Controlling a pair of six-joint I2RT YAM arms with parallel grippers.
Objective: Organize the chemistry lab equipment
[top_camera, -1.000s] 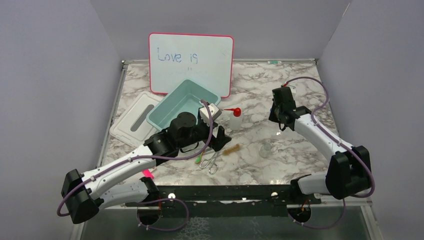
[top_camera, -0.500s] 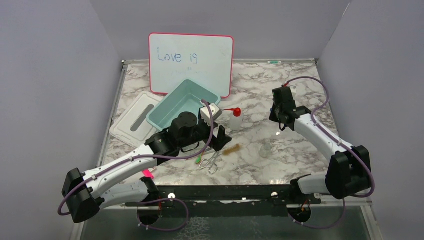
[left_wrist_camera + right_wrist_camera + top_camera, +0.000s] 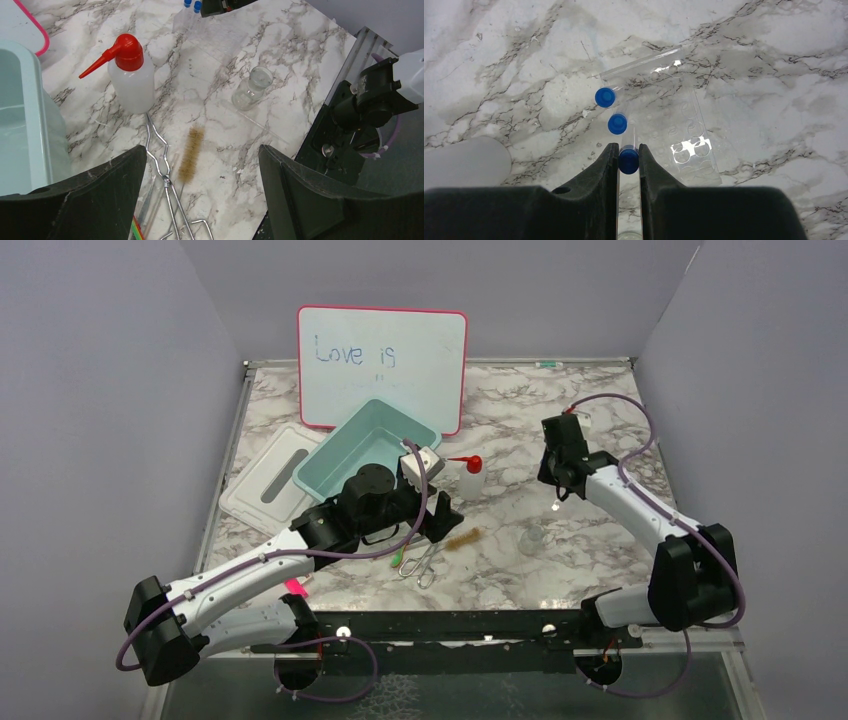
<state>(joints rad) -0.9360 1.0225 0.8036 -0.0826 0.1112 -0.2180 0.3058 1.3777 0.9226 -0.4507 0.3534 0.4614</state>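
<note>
My right gripper (image 3: pixel 628 150) is shut on a blue-capped clear tube (image 3: pixel 628 161), held above the marble. Two more blue-capped tubes (image 3: pixel 605 97) stand in a clear rack (image 3: pixel 684 135) just ahead of it. My left gripper (image 3: pixel 202 150) hangs open over the brown bristle brush (image 3: pixel 191 154) and the metal tongs (image 3: pixel 161 165), touching neither. The white squeeze bottle (image 3: pixel 131 80) with its red nozzle stands beyond them. The small glass flask (image 3: pixel 251 89) stands to the right. From above, the right gripper (image 3: pixel 562 490) is at the right of the table and the left gripper (image 3: pixel 440 515) near the middle.
A teal bin (image 3: pixel 340 455) sits behind the left arm, its white lid (image 3: pixel 268 480) lying to its left. The pink-framed whiteboard (image 3: pixel 382 365) leans on the back wall. A pink marker (image 3: pixel 294 587) lies by the left arm. A coloured item lies beside the tongs.
The right arm has edged slightly left and down with the tube still in its fingers. The left gripper has hardly moved and stays open.
</note>
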